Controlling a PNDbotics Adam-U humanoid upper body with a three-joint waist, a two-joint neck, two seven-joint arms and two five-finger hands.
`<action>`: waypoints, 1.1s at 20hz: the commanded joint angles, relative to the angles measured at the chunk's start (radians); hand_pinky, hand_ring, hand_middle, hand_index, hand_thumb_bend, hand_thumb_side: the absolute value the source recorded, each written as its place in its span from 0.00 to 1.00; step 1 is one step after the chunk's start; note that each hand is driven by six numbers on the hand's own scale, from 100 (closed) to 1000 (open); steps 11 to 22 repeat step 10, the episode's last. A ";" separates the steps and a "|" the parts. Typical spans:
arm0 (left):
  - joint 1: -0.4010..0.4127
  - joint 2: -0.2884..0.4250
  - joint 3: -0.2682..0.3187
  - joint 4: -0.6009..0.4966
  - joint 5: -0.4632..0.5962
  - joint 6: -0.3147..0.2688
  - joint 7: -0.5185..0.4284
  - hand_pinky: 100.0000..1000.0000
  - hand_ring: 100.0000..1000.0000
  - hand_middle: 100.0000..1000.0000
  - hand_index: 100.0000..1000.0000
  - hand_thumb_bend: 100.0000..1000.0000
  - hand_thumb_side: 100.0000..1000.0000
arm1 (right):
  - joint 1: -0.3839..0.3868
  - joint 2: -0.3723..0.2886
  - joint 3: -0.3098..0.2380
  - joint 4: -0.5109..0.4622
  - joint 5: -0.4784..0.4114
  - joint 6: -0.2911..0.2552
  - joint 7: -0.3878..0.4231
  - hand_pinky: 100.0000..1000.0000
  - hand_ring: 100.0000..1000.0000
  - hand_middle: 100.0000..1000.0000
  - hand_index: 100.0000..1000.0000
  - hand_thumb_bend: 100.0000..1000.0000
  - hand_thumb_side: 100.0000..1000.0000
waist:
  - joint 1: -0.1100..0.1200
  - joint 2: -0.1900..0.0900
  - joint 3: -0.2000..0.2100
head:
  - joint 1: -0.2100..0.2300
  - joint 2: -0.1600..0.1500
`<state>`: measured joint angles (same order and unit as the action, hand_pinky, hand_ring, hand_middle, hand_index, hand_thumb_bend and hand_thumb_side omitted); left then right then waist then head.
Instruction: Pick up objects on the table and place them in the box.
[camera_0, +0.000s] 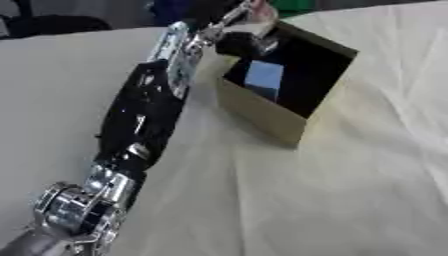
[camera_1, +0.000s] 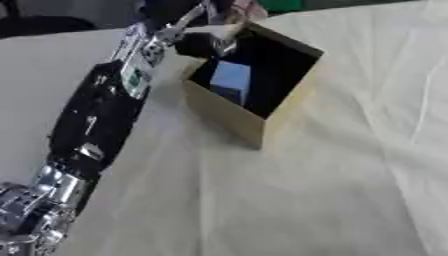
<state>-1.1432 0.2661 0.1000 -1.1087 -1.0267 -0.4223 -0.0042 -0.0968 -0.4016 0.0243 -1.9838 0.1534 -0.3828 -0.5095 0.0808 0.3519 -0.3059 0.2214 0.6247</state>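
Closest to me is the silver elbow joint of the left arm (camera_0: 83, 210), which stretches away across the cloth-covered table (camera_0: 350, 200) toward the box (camera_0: 262, 117) standing open near the far edge. The left hand (camera_0: 241, 44) hangs right at the box's far rim, over the opening, and seems curled round something dark, though I cannot tell for sure what it holds or how far the fingers are closed. Inside the box a blue block (camera_0: 263, 77) already lies against the dark interior. The right hand is nowhere to be seen. My worry is the rim: the hand sits so near that wall that a low release or a careless pull-back could catch it, tipping or shoving the light-looking box, or dropping the dark thing outside it
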 joint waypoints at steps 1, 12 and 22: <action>0.005 0.063 0.016 -0.096 0.052 0.014 0.051 1.00 0.95 0.76 0.92 0.19 0.82 | 0.008 -0.033 -0.019 -0.016 0.013 -0.002 -0.017 0.61 0.80 0.59 0.71 0.00 0.80 | -0.008 -0.036 0.016 | -0.035 0.022; 0.201 0.184 0.030 -0.313 0.186 0.119 0.185 1.00 0.94 0.74 0.91 0.09 0.87 | 0.051 -0.052 -0.051 -0.016 0.023 -0.007 -0.057 0.61 0.79 0.59 0.71 0.00 0.79 | -0.026 -0.083 0.102 | -0.113 0.084; 0.201 0.184 0.030 -0.313 0.186 0.119 0.185 1.00 0.94 0.74 0.91 0.09 0.87 | 0.051 -0.052 -0.051 -0.016 0.023 -0.007 -0.057 0.61 0.79 0.59 0.71 0.00 0.79 | -0.026 -0.083 0.102 | -0.113 0.084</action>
